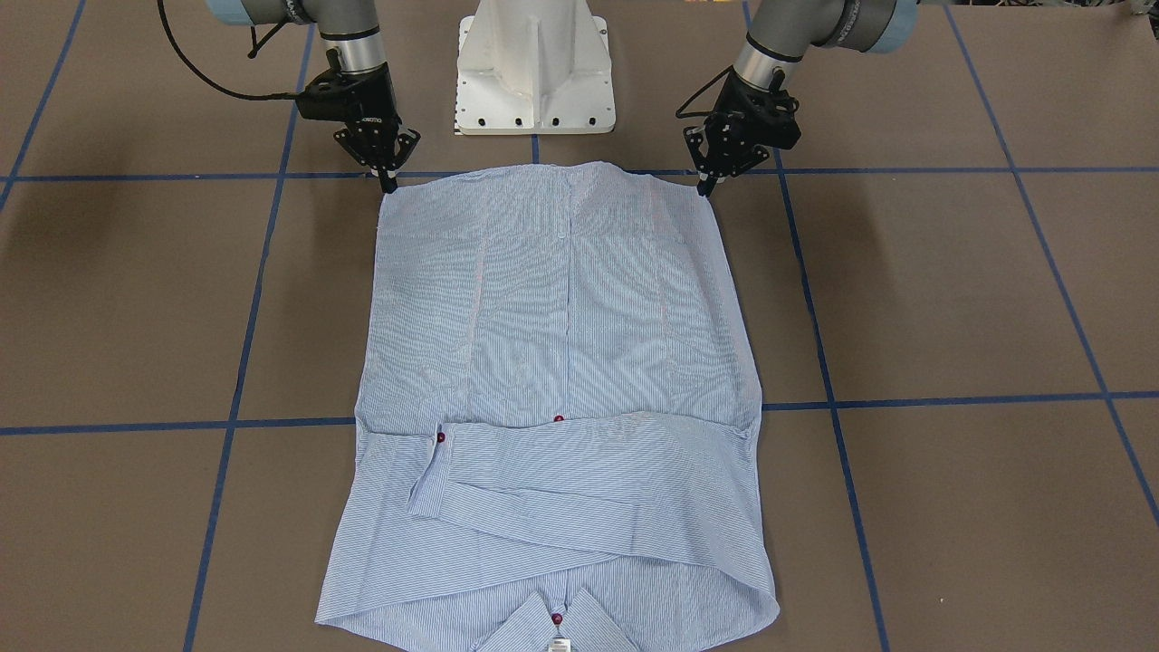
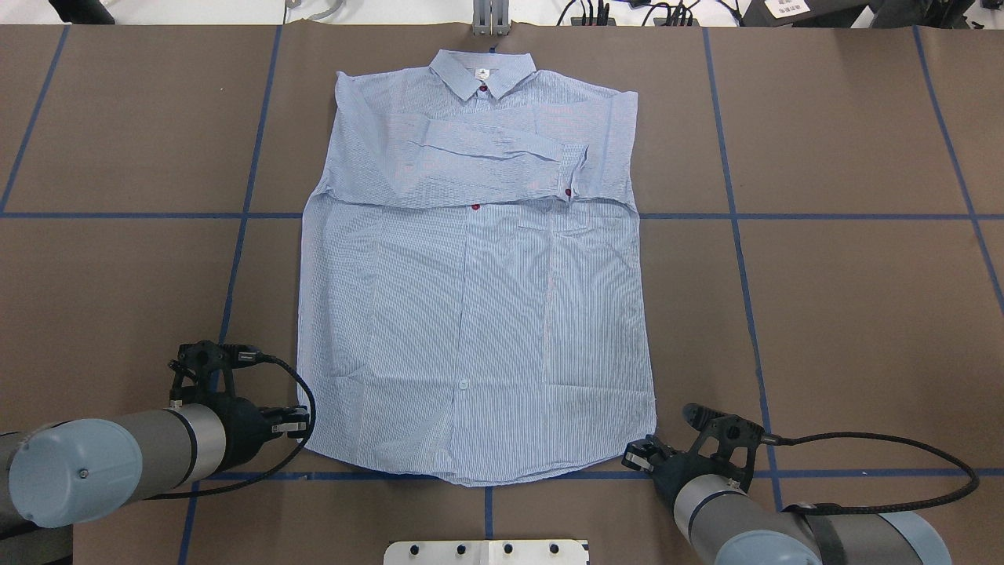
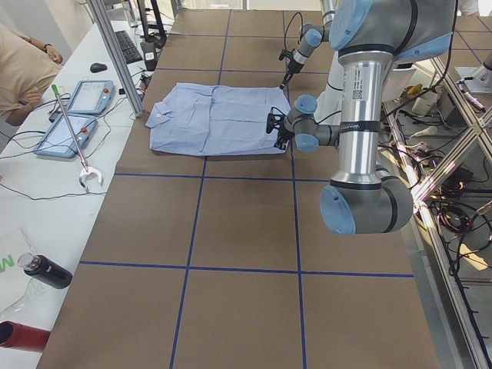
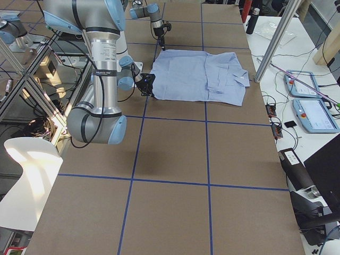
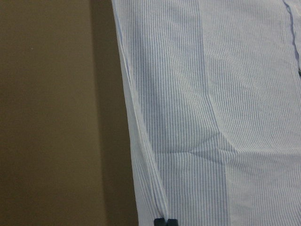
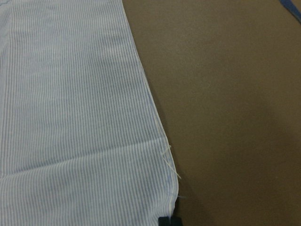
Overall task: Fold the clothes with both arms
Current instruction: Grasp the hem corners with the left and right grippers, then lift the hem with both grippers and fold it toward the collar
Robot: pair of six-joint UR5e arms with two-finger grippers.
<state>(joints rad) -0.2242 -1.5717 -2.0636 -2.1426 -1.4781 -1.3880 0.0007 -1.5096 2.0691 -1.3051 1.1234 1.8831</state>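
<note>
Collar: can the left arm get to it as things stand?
Probably not yet: the left claw is closed on a near hem corner of the shirt; the collar lies at the far end.

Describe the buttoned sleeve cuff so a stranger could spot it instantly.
Find the striped blue shirt flat on the brown table. Below its collar a sleeve lies folded across the chest; the cuff is its end, toward the robot's right. Its dark red button alone sits off-centre.

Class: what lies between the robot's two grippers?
The hem of the shirt spans the gap from left gripper to right gripper, clearest in the overhead view.
</note>
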